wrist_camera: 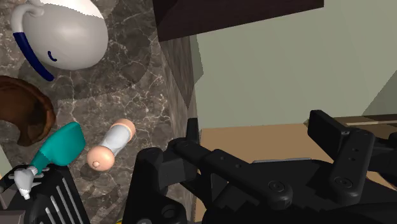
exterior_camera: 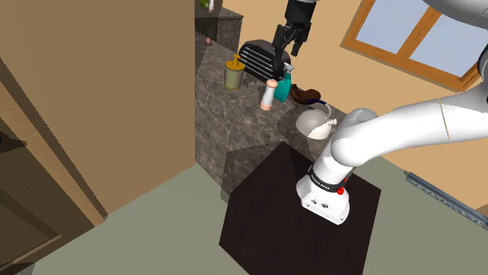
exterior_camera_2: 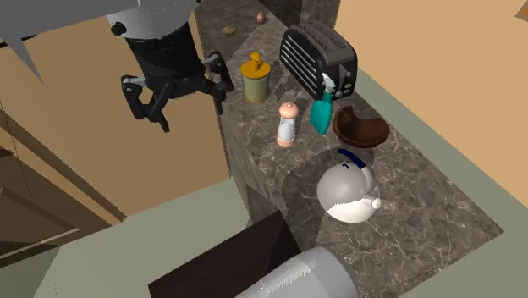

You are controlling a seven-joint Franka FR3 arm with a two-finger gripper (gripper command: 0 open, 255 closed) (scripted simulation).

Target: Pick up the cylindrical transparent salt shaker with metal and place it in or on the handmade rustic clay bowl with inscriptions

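Observation:
The salt shaker [exterior_camera: 269, 94] [exterior_camera_2: 287, 124] [wrist_camera: 111, 146] is a pale cylinder with a pinkish rounded cap, standing upright on the dark marble counter [exterior_camera_2: 406, 203]. The brown clay bowl [exterior_camera: 306, 95] [exterior_camera_2: 362, 129] [wrist_camera: 25, 118] sits close beside it, past a teal spray bottle [exterior_camera_2: 323, 110]. My black gripper [exterior_camera: 286, 48] [exterior_camera_2: 182, 97] [wrist_camera: 261, 137] hangs high above the counter's edge, open, with nothing between its fingers. In the wrist view the shaker lies well off to one side of the fingers, not between them.
A black toaster [exterior_camera: 258, 56] [exterior_camera_2: 319, 55] and an olive-yellow pump dispenser [exterior_camera: 234, 73] [exterior_camera_2: 255, 78] stand behind the shaker. A white kettle [exterior_camera: 314, 123] [exterior_camera_2: 345, 190] [wrist_camera: 63, 32] with a blue handle sits nearer the stand. A tall wooden cabinet [exterior_camera: 94, 94] borders the counter.

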